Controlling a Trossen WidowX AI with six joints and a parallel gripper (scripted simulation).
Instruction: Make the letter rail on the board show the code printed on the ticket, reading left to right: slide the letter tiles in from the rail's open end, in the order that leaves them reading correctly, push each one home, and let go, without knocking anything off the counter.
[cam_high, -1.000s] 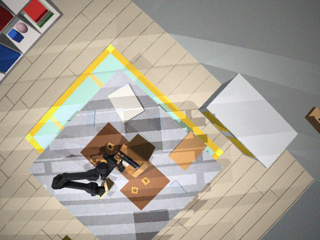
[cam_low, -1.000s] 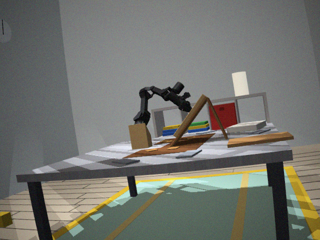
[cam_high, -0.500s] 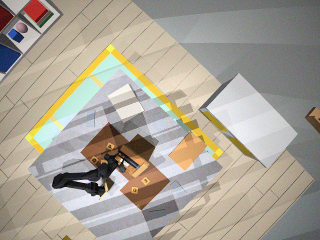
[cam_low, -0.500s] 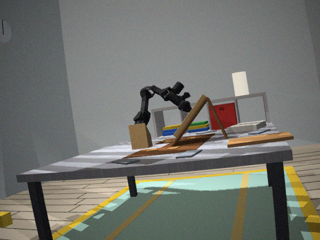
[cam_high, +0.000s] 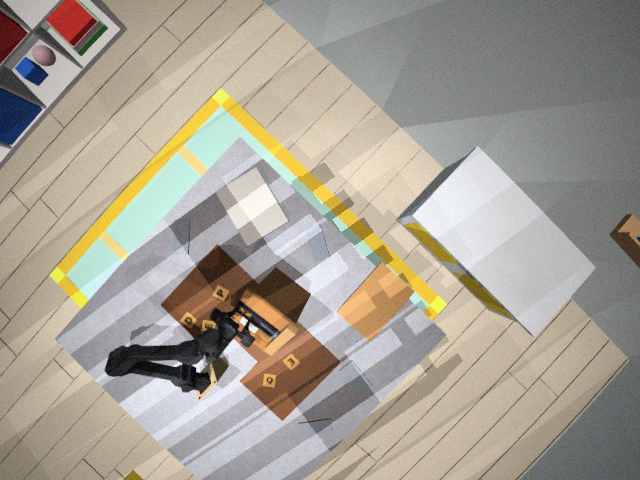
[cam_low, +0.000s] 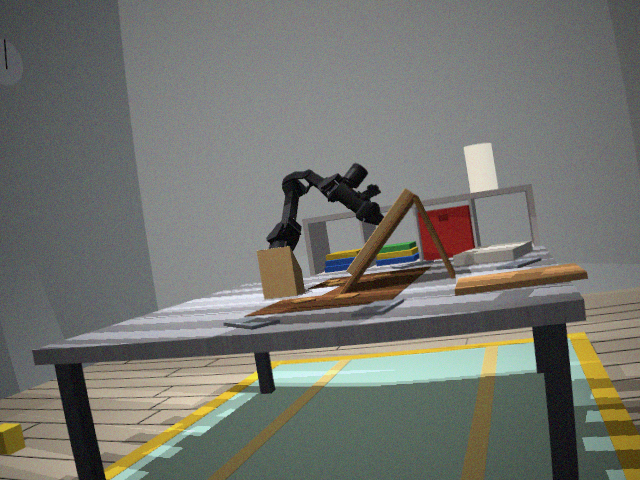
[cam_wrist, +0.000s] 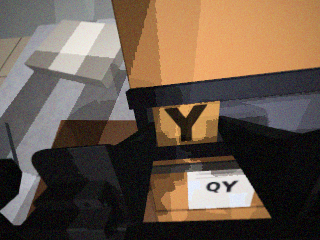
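The board (cam_high: 277, 313) (cam_low: 379, 240) (cam_wrist: 240, 40) leans like an easel, with the dark letter rail (cam_wrist: 250, 82) across its face. The white ticket (cam_wrist: 220, 197) below the rail reads QY. My gripper (cam_wrist: 185, 123) is shut on the Y tile (cam_wrist: 175, 135), which stands upright, its top edge at the rail just inside the left end. No other tile shows in the visible part of the rail; the rest is partly hidden by my fingers. The Q tile (cam_high: 269, 380) and a tile reading like 3 (cam_high: 291, 361) lie right of the board. The P tile (cam_high: 220, 292), D tile (cam_high: 188, 319) and E tile (cam_high: 208, 324) lie left.
Brown mats (cam_high: 206, 266) (cam_high: 283, 405) lie on both sides of the board. A pale slab (cam_high: 253, 204) (cam_low: 496, 253) (cam_wrist: 75, 50) lies behind on the left. An orange slab (cam_high: 374, 302) (cam_low: 522, 279) lies behind on the right, near the counter edge. Thin grey plates (cam_low: 252, 322) (cam_low: 379, 307) lie near another edge.
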